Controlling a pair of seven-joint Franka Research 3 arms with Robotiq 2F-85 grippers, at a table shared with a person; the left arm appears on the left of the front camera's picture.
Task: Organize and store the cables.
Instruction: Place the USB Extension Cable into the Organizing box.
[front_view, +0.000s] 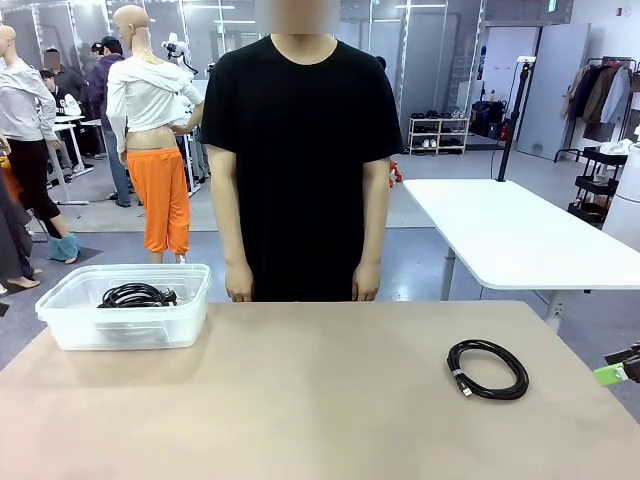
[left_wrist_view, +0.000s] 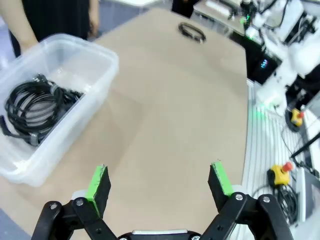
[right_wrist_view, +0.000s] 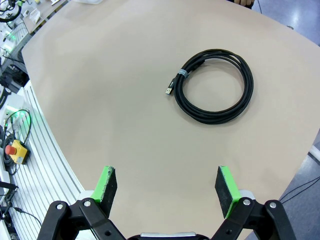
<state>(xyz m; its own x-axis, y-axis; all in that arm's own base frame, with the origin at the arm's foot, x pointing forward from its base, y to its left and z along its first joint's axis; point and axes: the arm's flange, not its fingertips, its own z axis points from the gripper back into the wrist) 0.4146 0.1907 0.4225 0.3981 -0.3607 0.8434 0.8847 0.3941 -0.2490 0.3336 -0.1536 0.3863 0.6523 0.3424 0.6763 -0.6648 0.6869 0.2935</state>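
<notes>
One loose cable (right_wrist_view: 214, 86): coiled on the table (right_wrist_view: 125, 100), well ahead of the right gripper (right_wrist_view: 167, 187), untouched.
Stored cables (left_wrist_view: 32, 107): inside the clear bin (left_wrist_view: 75, 50), ahead-left of the left gripper (left_wrist_view: 160, 185).
Jaws: both spread wide, empty.

The table (right_wrist_view: 125, 115) is seen as matt and smooth, perhaps laminate. The bin (front_view: 70, 320) is of clear, faintly frosted plastic. The coiled cable (right_wrist_view: 215, 87) is sheathed in slightly glossy black rubbery plastic, with a metal plug tip.
</notes>
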